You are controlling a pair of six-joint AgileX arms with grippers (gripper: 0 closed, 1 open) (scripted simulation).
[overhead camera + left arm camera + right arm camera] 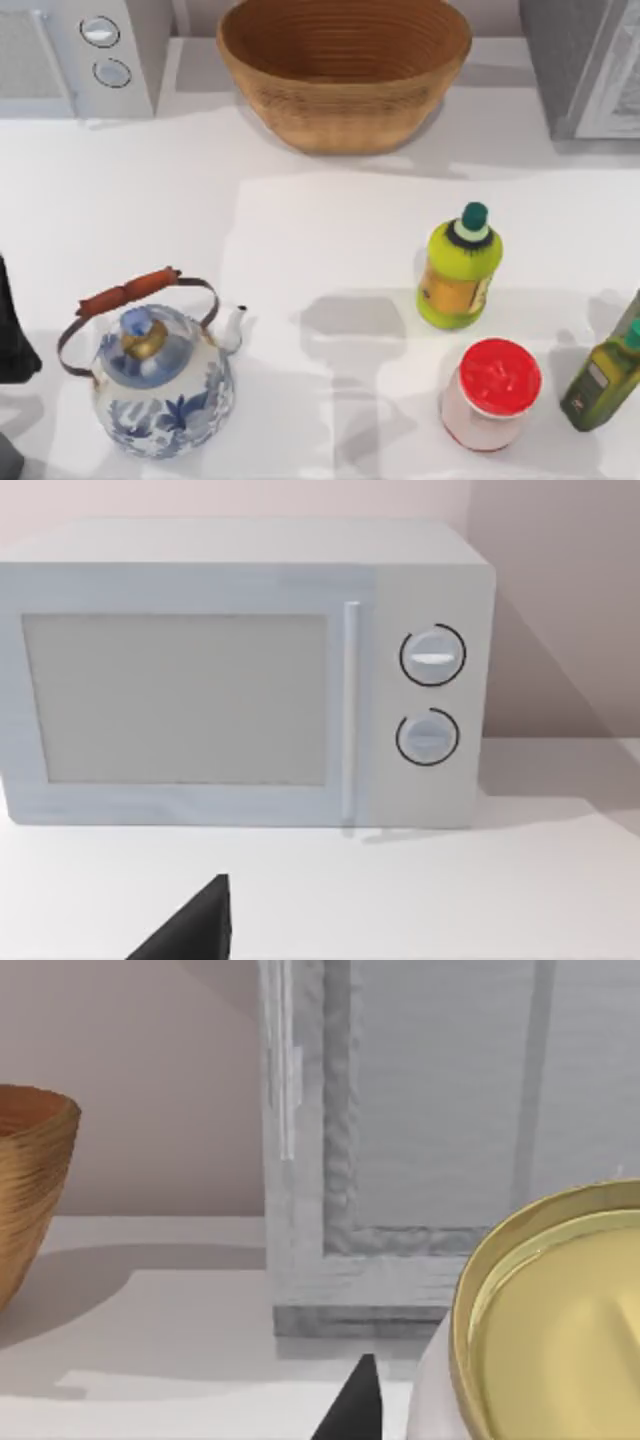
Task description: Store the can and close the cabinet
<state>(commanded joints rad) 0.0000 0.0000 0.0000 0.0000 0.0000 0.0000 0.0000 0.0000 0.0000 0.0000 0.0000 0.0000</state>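
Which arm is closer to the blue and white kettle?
Left. The left arm is at the table's left edge, just beside the kettle. The right arm is over by the cabinet on the right.

I see a white desk (300, 240) under soft overhead light, shadows pooling toward six o'clock; a pale pinkish wall (560, 600) rises behind at twelve o'clock.

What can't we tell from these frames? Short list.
- Cabinet: cut off by the top view's right edge, so open or shut is unclear.
- Can: cut by the right wrist view's edge; label not visible.
- Left gripper: one dark tip at the left wrist view's bottom edge.
- Right gripper: likewise in the right wrist view.
- Olive bottle: clipped at the top view's right edge.
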